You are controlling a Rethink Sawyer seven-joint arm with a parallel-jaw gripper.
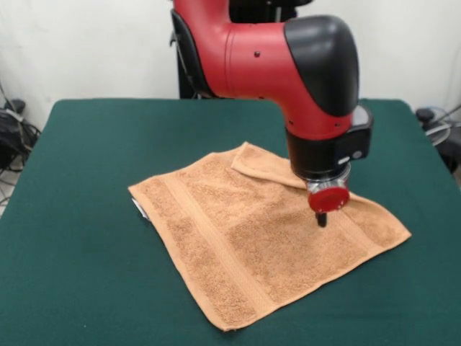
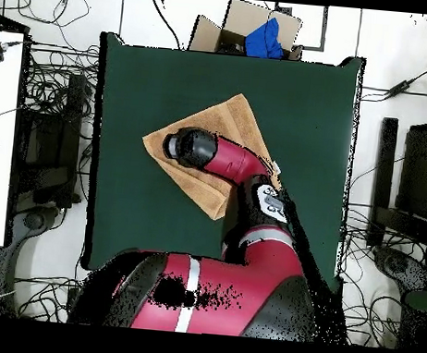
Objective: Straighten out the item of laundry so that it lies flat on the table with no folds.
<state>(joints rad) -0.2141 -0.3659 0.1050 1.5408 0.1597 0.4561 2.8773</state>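
Nearest the front camera, the desk shows bare green cloth. On it, somewhat toward the near side of centre, lies the towel, spread as a diamond with one corner pointing at the near edge and small white tags at its left corner. Most of it lies flat. The fault is at the far corner, where a flap is folded back over the body of the towel, its crease running roughly left to right in the front view.

The gripper hangs point-down over the right-hand part of the towel, at or just above the pile; contact cannot be confirmed. The folded flap lies just beyond it and a little to the left, toward the pedestal, so the coming move appears to turn on reaching back to that flap and drawing it outward. The gripper is closed.

Farther back, the arm comes in from the pedestal, wrist vertical. In the overhead view it covers the towel's middle.
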